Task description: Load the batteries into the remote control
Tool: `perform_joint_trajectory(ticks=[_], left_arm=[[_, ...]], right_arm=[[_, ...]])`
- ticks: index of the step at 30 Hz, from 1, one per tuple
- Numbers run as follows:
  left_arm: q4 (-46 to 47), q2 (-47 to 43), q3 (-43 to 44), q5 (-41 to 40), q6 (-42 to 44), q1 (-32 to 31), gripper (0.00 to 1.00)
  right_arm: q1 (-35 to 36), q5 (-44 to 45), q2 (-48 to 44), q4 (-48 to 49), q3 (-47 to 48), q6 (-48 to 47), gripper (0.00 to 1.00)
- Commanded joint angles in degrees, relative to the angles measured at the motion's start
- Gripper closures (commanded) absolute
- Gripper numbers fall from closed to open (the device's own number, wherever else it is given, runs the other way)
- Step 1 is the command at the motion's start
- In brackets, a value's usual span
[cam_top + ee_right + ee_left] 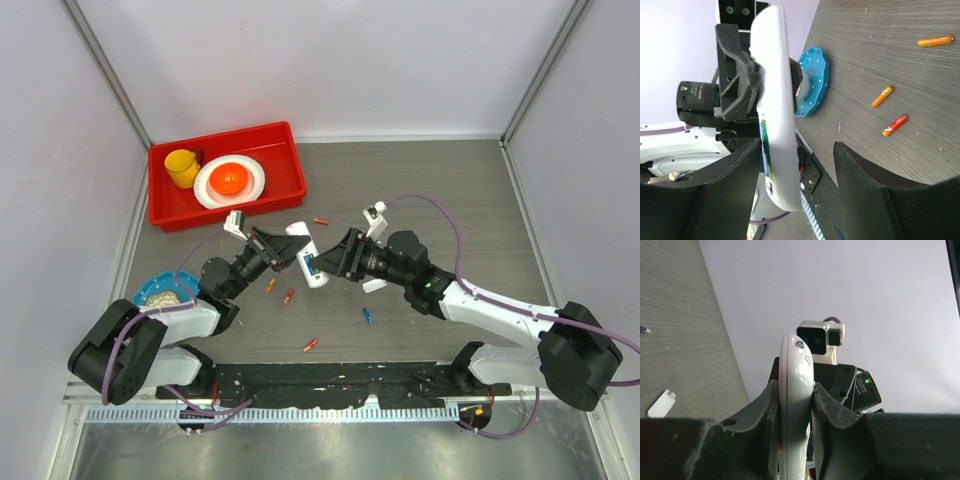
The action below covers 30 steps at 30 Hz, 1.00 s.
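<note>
Nearest in the left wrist view: left jaws, black and padded, closed tight on the small white oblong plastic remote control (795, 405), one pad (757, 415) against each broad face. The remote is seen edge-on, upright between them, its rounded end free above.

Right jaws: spread wide, gripping nothing. The remote's other end sits in the gap, close against one finger (710, 200) and well apart from the other. Whether it touches the near finger cannot be told. A green and blue strip runs along the remote's side in the right wrist view.

Remote, location: held off the grey wood-grain surface (430, 190), about mid-surface, with left jaws meeting it from the left and right jaws from the right.

Thin cylindrical batteries, loose on the surface, all apart from the remote:
- orange-red battery (320, 220), beyond the jaws
- orange battery (270, 285) and red battery (289, 295), near each other beside the left arm
- blue battery (367, 316), beside the right arm
- red-orange battery (311, 345), nearest the arm bases

Other items:
- short white cover piece (661, 404), flat on the surface
- red rectangular plastic tray (160, 215), far left, holding a yellow cup (182, 167) and a round white plate (208, 190) with an orange round item (230, 178) on it
- blue scalloped dish (148, 283) with pale contents, beside the left arm
</note>
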Motion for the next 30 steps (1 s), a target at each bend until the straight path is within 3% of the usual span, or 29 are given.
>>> perform_joint_trajectory(ticks=[1, 5, 14, 17, 21, 30], left_arm=[[15.5, -0.3, 2.8, 1.0, -0.9, 0.2, 1.0], [15.5, -0.2, 3.2, 1.1, -1.0, 0.2, 1.0], [15.5, -1.0, 3.5, 1.0, -1.4, 0.2, 1.0], [15.5, -0.9, 3.3, 1.1, -1.1, 0.2, 1.0], [15.5, -0.2, 2.5, 1.1, -0.6, 0.2, 1.0], [15.5, 0.8, 1.5, 1.2, 0.0, 0.2, 1.0]], right_arm=[[-0.3, -1.8, 0.9, -0.5, 1.9, -2.1, 0.37], [-0.2, -2.3, 2.8, -2.8, 3.2, -3.0, 0.39], [-0.2, -1.4, 4.5, -4.5, 3.4, -3.0, 0.56], [-0.3, -1.5, 4.0, -3.2, 3.0, -2.4, 0.53], [-0.4, -1.2, 1.7, -1.6, 2.9, -1.6, 0.36], [-2.2, -1.5, -2.5, -0.9, 2.2, -1.0, 0.38]])
